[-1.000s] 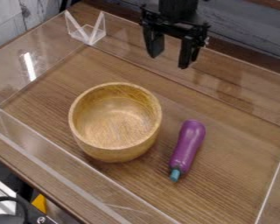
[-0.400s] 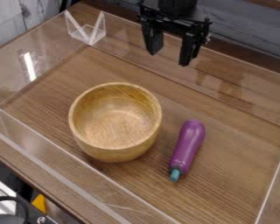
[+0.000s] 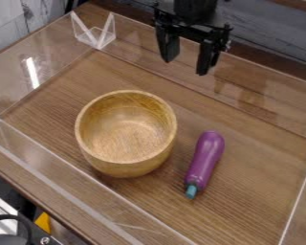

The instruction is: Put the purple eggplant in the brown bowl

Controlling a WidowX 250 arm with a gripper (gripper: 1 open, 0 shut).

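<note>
The brown bowl [image 3: 126, 132] sits empty, well below and left of the pincer [image 3: 185, 53] in the camera view. The purple eggplant [image 3: 203, 162] lies just beside the bowl's right wall, well below the pincer, whose jaws hang spread and hold nothing. A descent off the glossy eggplant's narrow width could roll it away or nudge the bowl. Neither the bowl nor the eggplant has moved since the earlier frame.
</note>
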